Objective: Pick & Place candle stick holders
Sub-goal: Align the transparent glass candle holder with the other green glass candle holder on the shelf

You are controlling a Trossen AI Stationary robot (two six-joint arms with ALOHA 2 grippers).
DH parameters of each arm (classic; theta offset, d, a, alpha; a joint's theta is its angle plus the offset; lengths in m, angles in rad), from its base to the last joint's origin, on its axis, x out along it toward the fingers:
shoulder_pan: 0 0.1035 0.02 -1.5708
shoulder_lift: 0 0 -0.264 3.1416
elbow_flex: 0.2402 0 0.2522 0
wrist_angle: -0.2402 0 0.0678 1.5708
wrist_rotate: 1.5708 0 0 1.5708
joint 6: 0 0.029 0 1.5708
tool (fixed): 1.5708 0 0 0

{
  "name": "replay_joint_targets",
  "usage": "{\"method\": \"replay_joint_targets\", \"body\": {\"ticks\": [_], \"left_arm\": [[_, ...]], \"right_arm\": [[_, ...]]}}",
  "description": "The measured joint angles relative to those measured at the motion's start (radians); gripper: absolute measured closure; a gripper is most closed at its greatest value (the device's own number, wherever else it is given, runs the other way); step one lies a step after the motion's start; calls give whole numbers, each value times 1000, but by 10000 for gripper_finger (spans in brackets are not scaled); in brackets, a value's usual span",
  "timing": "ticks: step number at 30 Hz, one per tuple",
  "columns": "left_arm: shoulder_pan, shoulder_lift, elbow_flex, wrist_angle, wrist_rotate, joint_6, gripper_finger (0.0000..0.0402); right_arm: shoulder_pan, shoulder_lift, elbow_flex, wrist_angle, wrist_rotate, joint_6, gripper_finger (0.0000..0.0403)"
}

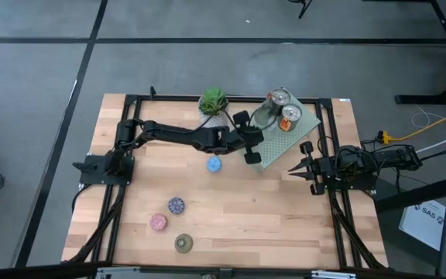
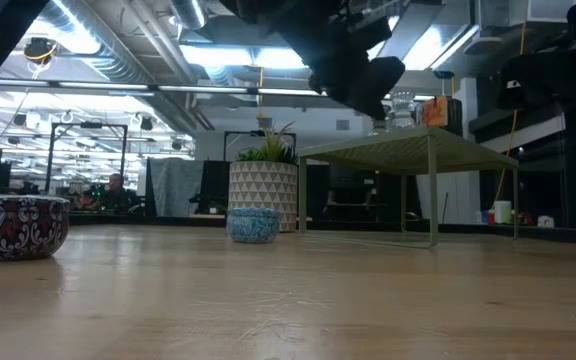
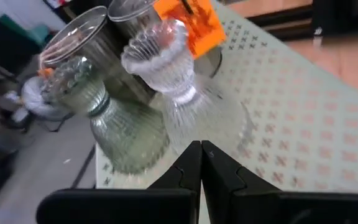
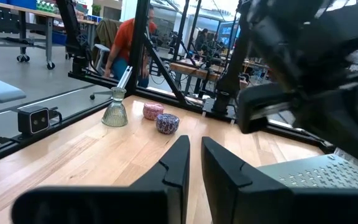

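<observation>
1. Nearest the front edge of the desk [image 1: 285, 225], the olive-gold holder [image 1: 183, 243] is seen standing alone on bare wood.
2. Just behind it, the pink holder [image 1: 158, 222] and the purple mosaic holder [image 1: 176, 205] are set near each other; in the right wrist view they show as pink [image 4: 153, 111] and purple [image 4: 167, 123], with the olive-gold one [image 4: 115, 112] beside them.
3. The blue holder [image 1: 214, 163] is found near the desk's middle, in front of the left arm; in the low view it [image 2: 254, 224] stands before the plant pot [image 2: 263, 196].
4. The right gripper [image 1: 294, 170] is held at the right side of the desk, pointing inward, apart from every holder. Its fingers [image 4: 178, 163] are nearly together, with a thin gap, and nothing is held.
5. The left gripper [image 1: 252, 154] is reached across to the near edge of the pale green perforated slab [image 1: 300, 128]. Its fingers [image 3: 190, 163] are pressed together, empty, just short of the clear glass holder [image 3: 169, 59].
6. On the slab, the clear glass holder [image 1: 263, 116] stands upright beside the two shiny silver-copper holders [image 1: 283, 98], both of which carry an orange tag [image 3: 188, 23].
7. Farthest back, the green plant [image 1: 214, 101] stands at the rear edge, left of the slab.
</observation>
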Motion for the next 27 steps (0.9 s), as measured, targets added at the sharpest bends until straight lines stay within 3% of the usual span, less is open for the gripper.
{"method": "replay_joint_targets", "body": {"ticks": [2,8,16,27], "left_arm": [[-18,-6,0,-18,-6,2,400],[-47,7,0,-5,114,2,400],[-21,84,0,72,114,45,400],[12,95,0,159,70,73,400]], "right_arm": [[0,0,0,0,0,0,359],[0,0,0,0,0,0,359],[0,0,0,0,0,0,359],[0,0,0,0,0,0,359]]}}
